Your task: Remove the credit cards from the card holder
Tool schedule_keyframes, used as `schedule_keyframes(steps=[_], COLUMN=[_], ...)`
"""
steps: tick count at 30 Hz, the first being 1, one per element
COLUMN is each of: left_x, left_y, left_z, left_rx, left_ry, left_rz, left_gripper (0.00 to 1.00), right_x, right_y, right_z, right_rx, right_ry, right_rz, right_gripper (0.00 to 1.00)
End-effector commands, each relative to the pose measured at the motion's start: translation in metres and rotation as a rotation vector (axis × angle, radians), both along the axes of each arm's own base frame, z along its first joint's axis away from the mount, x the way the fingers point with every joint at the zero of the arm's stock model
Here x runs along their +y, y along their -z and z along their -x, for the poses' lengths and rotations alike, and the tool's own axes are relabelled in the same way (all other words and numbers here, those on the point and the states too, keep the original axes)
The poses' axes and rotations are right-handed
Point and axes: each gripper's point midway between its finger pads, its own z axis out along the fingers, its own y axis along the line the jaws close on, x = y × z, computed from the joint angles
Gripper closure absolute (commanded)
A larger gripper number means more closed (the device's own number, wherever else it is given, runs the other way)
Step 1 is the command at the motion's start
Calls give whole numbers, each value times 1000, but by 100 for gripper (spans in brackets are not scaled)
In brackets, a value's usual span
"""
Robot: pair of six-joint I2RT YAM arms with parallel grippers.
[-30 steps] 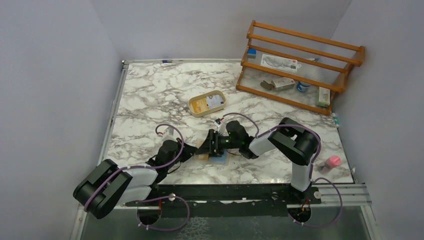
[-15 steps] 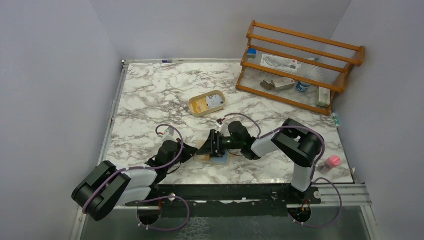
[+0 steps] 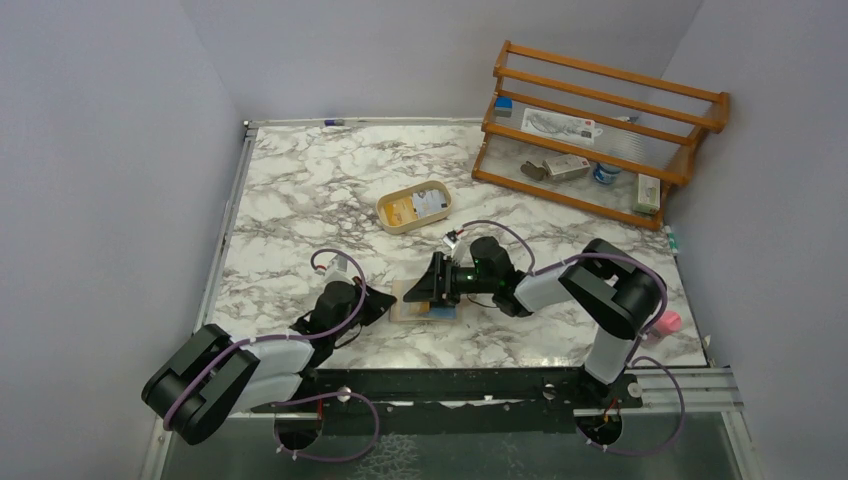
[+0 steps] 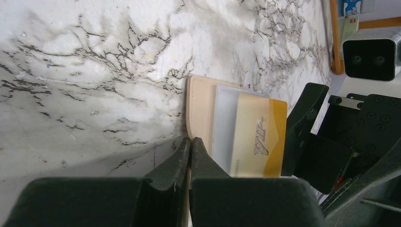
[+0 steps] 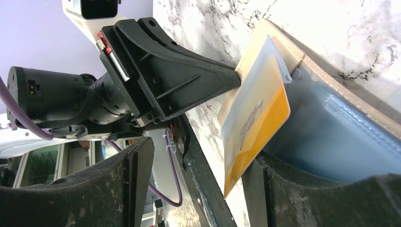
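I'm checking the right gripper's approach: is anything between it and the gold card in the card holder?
Nothing visible does. The right gripper is open, with the free end of the gold card in the gap between its fingers. The left gripper, shut, touches the opposite edge of the card holder, outside that gap.

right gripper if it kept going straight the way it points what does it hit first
Likely the gold credit card sticking out of the card holder; its corner sits between the right gripper's open fingers. Depth unclear.

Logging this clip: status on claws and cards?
Left claw shut at edge of card holder. Right claw open, straddling gold credit card partly out of holder. Nothing seen blocking.
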Motion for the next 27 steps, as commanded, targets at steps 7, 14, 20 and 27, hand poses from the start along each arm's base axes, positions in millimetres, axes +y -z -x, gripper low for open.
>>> schedule_keyframes(steps=[7,14,20,27], left_x=[16,16,17,17], left_y=[30,30,31,32], left_z=[23,23,24,24], left_rx=[72,72,75,77], left_ry=[3,4,5,8], left_rz=[-59,-59,-65,-73], left_gripper=[100,100,100,100], right_x=[-13,-19,-29,-52], right_y=[12,48,55,48], right_z=[4,9,9,0], right_rx=[-13,39,45,-1], right_ry=[-23,-40,-22,-3], right_rz=[45,132,174,213], right_gripper=[33,67,75,99])
